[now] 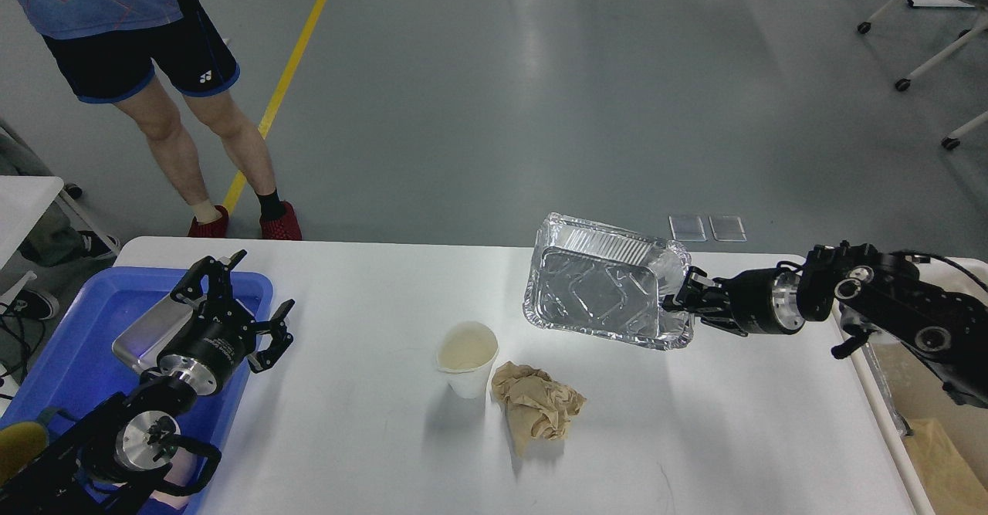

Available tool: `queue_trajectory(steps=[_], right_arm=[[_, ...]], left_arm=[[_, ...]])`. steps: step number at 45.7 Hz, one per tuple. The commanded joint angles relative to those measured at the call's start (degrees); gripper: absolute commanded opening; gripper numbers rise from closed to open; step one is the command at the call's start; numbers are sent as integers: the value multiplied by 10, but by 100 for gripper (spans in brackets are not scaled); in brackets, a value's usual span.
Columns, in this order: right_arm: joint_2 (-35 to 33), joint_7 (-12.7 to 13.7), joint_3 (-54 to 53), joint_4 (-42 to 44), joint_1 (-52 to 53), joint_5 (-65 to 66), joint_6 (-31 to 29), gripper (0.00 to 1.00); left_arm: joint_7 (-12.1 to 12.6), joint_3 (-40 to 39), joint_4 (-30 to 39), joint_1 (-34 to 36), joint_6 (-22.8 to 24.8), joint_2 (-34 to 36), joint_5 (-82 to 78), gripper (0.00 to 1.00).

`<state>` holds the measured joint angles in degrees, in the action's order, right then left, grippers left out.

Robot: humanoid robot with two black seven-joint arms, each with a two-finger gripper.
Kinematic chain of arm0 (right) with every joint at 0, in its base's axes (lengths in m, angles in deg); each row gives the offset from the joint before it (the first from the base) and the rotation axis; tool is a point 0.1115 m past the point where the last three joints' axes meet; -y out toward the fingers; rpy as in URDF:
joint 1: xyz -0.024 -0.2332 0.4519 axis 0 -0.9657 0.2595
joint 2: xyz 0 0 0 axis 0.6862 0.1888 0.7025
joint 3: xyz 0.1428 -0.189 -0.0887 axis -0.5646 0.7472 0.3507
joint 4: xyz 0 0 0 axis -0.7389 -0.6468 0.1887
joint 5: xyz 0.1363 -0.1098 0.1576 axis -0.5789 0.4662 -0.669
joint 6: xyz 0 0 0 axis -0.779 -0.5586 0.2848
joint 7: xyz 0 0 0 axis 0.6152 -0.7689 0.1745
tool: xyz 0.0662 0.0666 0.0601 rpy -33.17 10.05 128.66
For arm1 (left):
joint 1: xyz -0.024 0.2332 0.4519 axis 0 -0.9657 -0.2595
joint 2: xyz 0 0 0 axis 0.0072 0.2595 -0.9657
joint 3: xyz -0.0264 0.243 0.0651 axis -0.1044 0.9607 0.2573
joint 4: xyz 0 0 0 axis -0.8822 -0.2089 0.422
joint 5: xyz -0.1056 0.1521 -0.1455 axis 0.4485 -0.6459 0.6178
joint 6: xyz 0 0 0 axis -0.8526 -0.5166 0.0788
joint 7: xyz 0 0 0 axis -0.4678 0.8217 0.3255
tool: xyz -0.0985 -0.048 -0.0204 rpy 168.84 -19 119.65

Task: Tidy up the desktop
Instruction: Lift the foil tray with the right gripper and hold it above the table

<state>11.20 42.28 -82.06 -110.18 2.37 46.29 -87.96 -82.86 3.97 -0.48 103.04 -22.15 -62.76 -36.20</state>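
One foil container (pixel 606 291), one paper cup (pixel 466 358), one crumpled paper (pixel 536 407), one blue tray (pixel 46 376).

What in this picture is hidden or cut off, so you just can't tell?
- Right end effector, head view: its fingertips are behind the foil tray rim, so the exact grip is hidden.
- Beige bin: cut off by the right edge and covered by the right arm; contents mostly unseen.
- Blue tray: the left arm hides its near part.
- Paper cup: whether it holds liquid is unclear.
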Motion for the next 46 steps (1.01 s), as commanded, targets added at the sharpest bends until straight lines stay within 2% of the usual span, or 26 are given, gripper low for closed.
queue_trajectory(steps=[1,6,12,23,31,38,42,46], right_arm=[[50,3,28,74,46,-2,-17,0],[76,14,29,112,57,-2,-37,0],[83,23,34,120,59,-2,-50,0],[114,27,38,156,59,-3,-63,0],[115,27,37,156,66,-5,-63,0],[115,27,36,157,62,-7,-61,0],[115,27,37,156,61,-9,-61,0],[114,27,37,156,65,-9,-61,0]], left_arm=[[0,0,0,0,1,0,0,97],[0,1,0,-1,4,-1,-2,97],[-1,12,0,1,6,-2,-7,97],[-2,25,1,6,6,-4,-8,97],[0,24,46,14,-14,7,-8,97],[10,38,105,17,-36,90,-10,97],[32,78,149,43,-35,165,-10,97],[34,127,196,67,-32,248,-10,97]])
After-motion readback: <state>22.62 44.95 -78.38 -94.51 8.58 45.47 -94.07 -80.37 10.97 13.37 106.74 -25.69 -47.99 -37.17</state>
